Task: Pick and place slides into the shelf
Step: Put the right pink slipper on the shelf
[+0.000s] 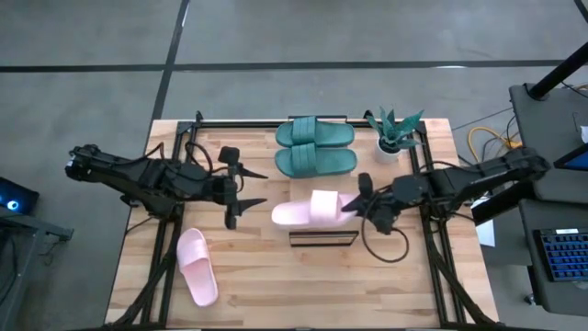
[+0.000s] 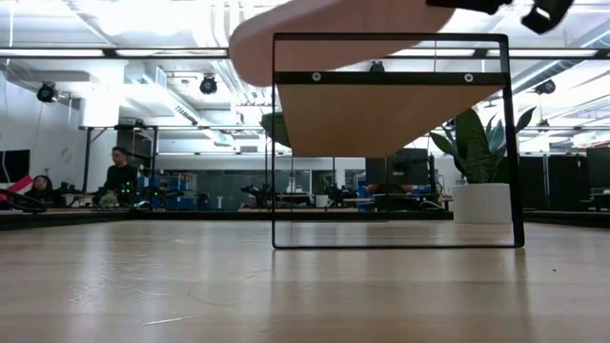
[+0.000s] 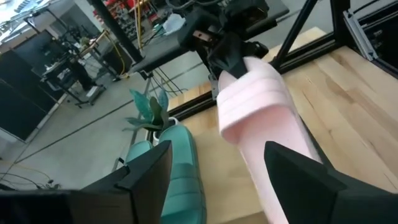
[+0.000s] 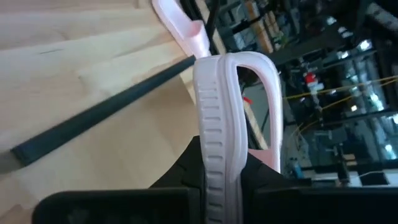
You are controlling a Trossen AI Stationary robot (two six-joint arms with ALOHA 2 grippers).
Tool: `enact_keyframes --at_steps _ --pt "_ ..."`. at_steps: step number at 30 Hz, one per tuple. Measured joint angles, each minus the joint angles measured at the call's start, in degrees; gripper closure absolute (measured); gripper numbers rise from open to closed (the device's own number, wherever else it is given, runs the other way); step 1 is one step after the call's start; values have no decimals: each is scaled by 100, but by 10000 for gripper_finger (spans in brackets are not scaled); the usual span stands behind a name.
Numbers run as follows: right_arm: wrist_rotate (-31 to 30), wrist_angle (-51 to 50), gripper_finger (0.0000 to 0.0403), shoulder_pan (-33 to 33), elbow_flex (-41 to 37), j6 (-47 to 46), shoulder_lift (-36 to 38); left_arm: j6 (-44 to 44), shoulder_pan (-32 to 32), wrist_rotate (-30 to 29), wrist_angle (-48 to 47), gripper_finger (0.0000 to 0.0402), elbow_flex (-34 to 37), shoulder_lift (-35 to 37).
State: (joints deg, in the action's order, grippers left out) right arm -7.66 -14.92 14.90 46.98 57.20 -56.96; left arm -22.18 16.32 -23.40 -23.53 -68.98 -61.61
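Note:
My right gripper (image 1: 354,204) is shut on a pale pink slide (image 1: 308,211) and carries it in the air just above the shelf (image 1: 323,238), a small black-framed rack with a wood top (image 2: 386,114). In the low view the slide (image 2: 315,29) hovers over the rack's top. My left gripper (image 1: 265,188) is open and stands just left of the slide's free end, touching nothing. A second pink slide (image 1: 196,267) lies flat on the table near the front left. Two teal slides (image 1: 317,147) lie side by side at the far edge. My right gripper pinches the pink slide's end nearest the strap (image 4: 214,134) between its two fingers, one on each face of the sole. It comes level from the table's right, along the slide. The slide is lifted clear, roughly level, strap (image 3: 249,81) up, its free end pointing to the table's left.
A potted plant (image 1: 395,133) stands at the far right of the table, next to the teal slides. Black frame rails (image 1: 170,239) run along both table sides. Bare tabletop (image 1: 367,294) lies in front of the shelf. People sit far back in the room (image 2: 119,176).

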Motion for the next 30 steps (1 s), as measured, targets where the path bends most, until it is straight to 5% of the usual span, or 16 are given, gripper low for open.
enact_keyframes --at_steps 11,30 --pt "9 554 379 -7 -1281 585 993 88 -8 -217 -7 162 369 101" --pt "341 537 376 -33 -1880 337 1016 87 -7 -219 50 162 453 14"
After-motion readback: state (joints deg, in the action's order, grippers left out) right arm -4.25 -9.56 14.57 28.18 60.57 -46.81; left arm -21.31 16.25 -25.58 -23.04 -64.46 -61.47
